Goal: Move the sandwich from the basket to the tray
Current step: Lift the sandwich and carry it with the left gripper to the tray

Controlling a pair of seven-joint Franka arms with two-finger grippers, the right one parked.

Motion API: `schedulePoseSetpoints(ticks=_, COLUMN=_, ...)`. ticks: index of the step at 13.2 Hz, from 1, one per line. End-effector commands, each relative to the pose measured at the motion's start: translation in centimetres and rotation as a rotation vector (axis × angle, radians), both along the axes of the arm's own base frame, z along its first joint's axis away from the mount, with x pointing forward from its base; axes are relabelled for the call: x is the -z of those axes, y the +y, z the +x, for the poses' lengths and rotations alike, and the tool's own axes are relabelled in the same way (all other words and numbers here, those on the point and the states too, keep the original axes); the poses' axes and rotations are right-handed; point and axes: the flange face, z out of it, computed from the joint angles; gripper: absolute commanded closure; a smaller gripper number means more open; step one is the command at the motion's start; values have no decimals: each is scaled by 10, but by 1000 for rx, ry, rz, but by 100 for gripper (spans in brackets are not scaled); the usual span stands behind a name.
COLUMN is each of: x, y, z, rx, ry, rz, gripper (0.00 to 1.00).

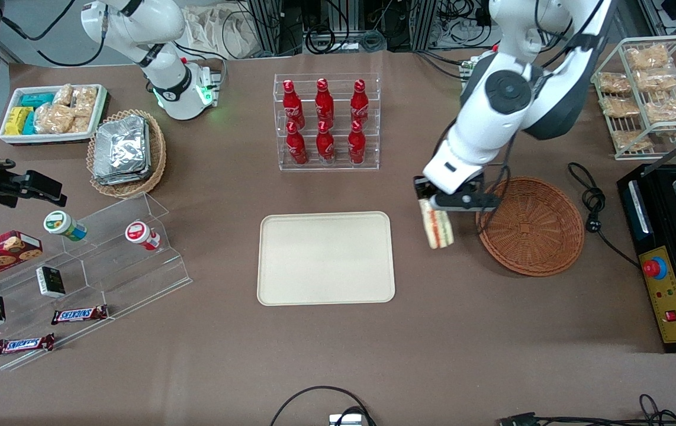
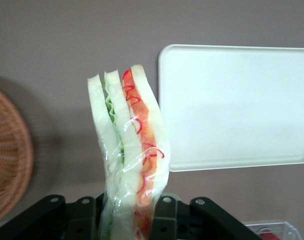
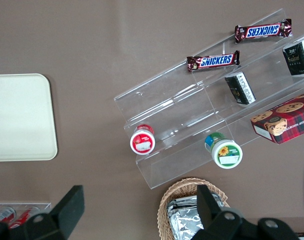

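My gripper [image 1: 433, 204] is shut on the sandwich [image 1: 437, 225], a clear-wrapped wedge of white bread with red and green layers. It hangs in the air above bare table, between the reddish-brown wicker basket [image 1: 536, 228] and the cream tray [image 1: 326, 258]. In the left wrist view the sandwich [image 2: 129, 150] stands up from between the black fingers [image 2: 164, 217], with the tray [image 2: 236, 105] beside it and the basket's rim [image 2: 9, 155] at the edge. Nothing lies in the basket or on the tray.
A clear rack of red bottles [image 1: 326, 121] stands farther from the front camera than the tray. A black machine [image 1: 672, 254] and a wire rack of bagged snacks [image 1: 649, 94] sit past the basket. A clear stepped display [image 1: 77, 266] lies toward the parked arm's end.
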Motion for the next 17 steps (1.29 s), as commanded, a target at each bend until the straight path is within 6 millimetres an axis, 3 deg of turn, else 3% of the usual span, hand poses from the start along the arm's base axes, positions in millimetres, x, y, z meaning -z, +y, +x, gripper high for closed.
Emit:
schedulePoseSetpoints(ticks=1, x=18, y=-37, z=25, rx=13, ry=15, rz=-31, gripper=85)
schedulePoseSetpoints(ticks=4, x=49, y=-75, z=28, rx=68, ry=-5, rz=-46, gripper=85)
schedulePoseSetpoints(ticks=8, x=109, y=-110, z=32, rx=121, ry=-1, rz=-18, gripper=82)
schedulePoseSetpoints(ticks=12, x=156, y=-123, z=27, rx=138, ry=3, rz=-13, gripper=82)
schedulePoseSetpoints(ticks=17, x=182, y=-128, z=22, rx=141, ry=17, rz=-6, gripper=82)
